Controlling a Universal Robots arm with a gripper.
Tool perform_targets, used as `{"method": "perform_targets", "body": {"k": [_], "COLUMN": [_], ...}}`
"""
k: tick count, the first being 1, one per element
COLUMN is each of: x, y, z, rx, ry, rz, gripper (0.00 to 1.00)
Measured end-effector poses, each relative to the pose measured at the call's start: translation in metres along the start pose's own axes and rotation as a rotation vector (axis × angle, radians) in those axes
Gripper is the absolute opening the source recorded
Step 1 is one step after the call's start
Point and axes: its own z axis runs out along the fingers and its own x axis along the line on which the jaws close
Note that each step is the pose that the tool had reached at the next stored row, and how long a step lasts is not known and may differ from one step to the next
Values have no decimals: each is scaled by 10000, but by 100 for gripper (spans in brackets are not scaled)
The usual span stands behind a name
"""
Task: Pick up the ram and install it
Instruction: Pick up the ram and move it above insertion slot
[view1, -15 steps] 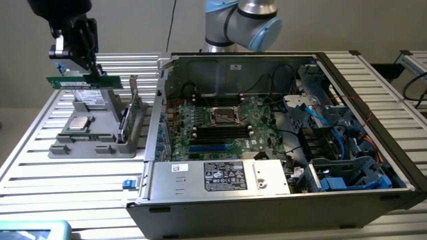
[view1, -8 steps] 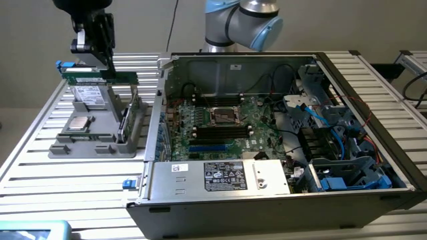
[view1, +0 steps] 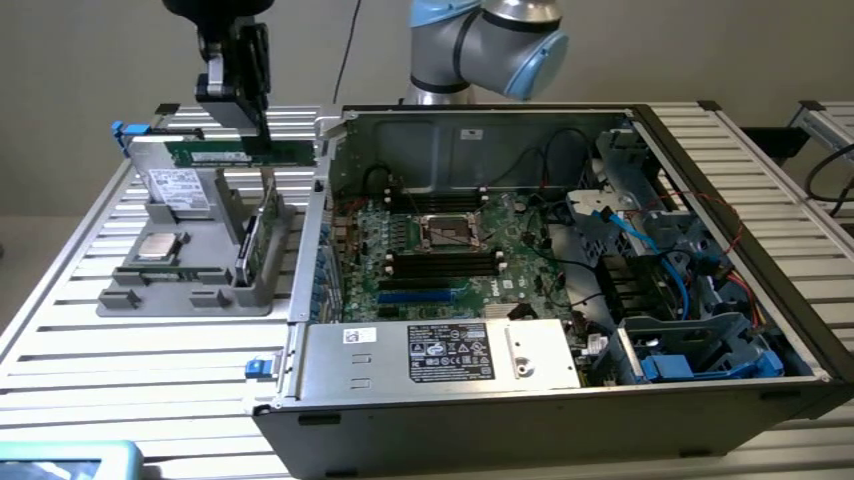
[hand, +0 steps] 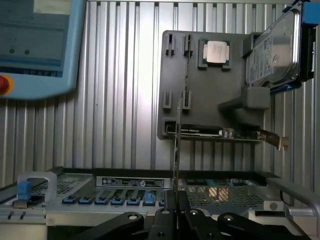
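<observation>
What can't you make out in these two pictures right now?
- Wrist view: the ram is edge-on, so its chips and label are hidden.
- Exterior view: the upper part of the gripper is cut off by the top edge.
- Exterior view: latches on the motherboard slots are too small to tell open or closed.

At eleven o'clock in the exterior view the gripper (view1: 251, 135) is cut off above; print on the ram (view1: 200, 153) is too small to read.
</observation>
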Motion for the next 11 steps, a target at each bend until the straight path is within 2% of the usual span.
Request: {"method": "perform_targets", "body": {"k": [11], "x": [2], "y": [-499], "z": [-7], "rx": [-1], "ry": [-2], "rz": [0], "gripper": [13]}}
